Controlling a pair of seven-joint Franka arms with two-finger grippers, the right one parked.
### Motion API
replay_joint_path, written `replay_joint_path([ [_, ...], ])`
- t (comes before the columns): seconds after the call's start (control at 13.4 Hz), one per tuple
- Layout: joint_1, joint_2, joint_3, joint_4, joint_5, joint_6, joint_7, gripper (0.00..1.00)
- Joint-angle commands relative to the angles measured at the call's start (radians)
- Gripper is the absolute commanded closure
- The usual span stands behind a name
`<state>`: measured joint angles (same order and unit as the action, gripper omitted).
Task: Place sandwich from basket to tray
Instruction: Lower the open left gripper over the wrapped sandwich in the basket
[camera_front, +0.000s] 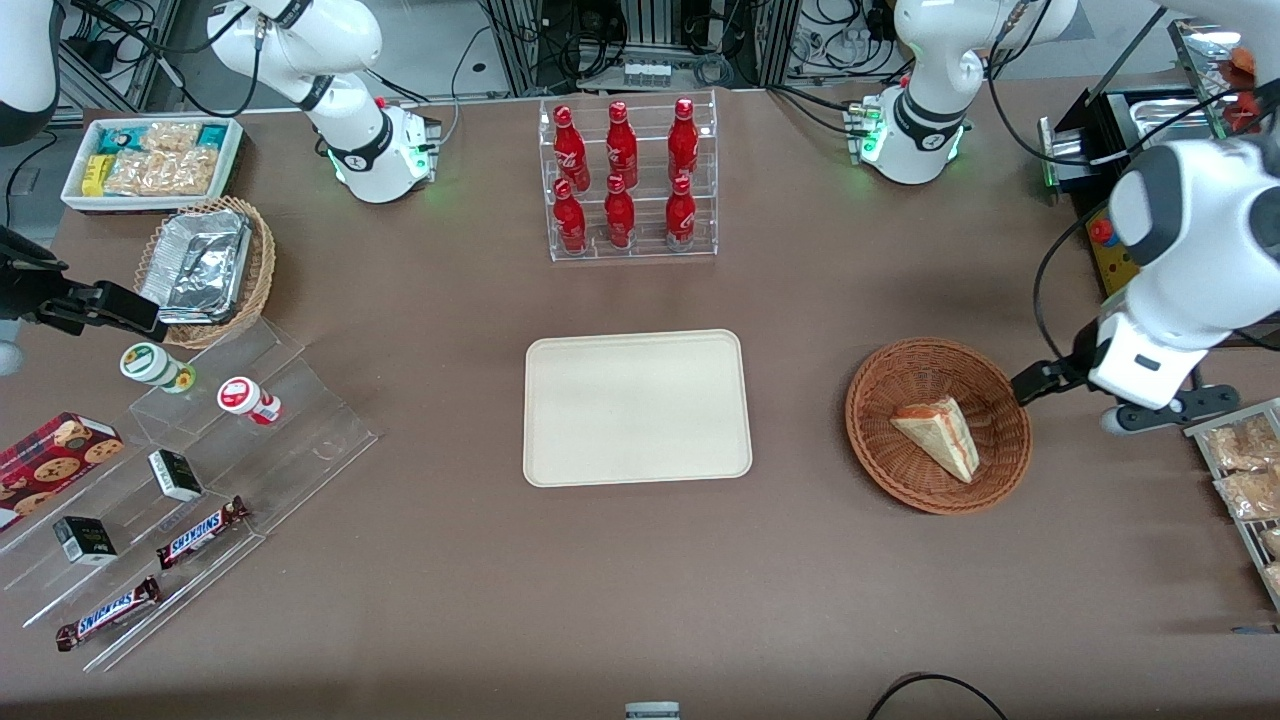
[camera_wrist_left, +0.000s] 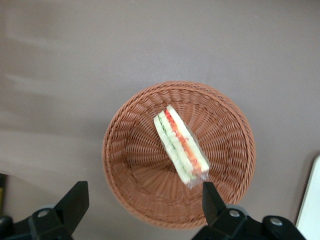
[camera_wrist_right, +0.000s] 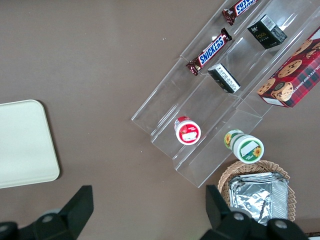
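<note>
A brown table seen from the front. At its centre lies a flat cream tray (camera_front: 637, 408), bare. At about three o'clock from the tray sits a round reddish-brown wicker basket (camera_front: 880, 440). Inside the basket rests the sandwich (camera_front: 938, 435) — a pale bread wedge with red and green filling along its cut edge (it appears to be wrapped in clear film). It lies slightly toward the basket's four o'clock, not touching the tray.

The working arm's gripper (camera_wrist_left: 141, 202) hangs above the basket, at roughly three o'clock from it in the front view. Seen from the wrist, its two dark fingers (camera_wrist_left: 75, 202) are spread wide apart — wider than the sandwich is thick — and hold nothing and touch nothing. The claw is released and empty.

Judged from this, the pick has not begun. The likely risks: the fingers could catch the woven rim on the way down and drag or tip the light basket. The wedge lies at an angle to the open fingers, so an unturned grip may close on its corners and let it slip. Squeezing too hard would crush the soft bread, and the slick film may slide.
</note>
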<state>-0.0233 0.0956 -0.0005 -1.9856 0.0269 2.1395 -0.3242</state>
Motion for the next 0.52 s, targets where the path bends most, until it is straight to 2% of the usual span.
replay_joint_path([
  [0.0,-0.014,-0.014,0.001,-0.093,-0.007,0.103,-0.2,0.0],
  [0.3,-0.017,0.053,-0.07,-0.118,-0.01,0.213,-0.506,0.0],
  [0.45,-0.018,0.079,-0.087,-0.131,-0.009,0.243,-0.538,0.0],
])
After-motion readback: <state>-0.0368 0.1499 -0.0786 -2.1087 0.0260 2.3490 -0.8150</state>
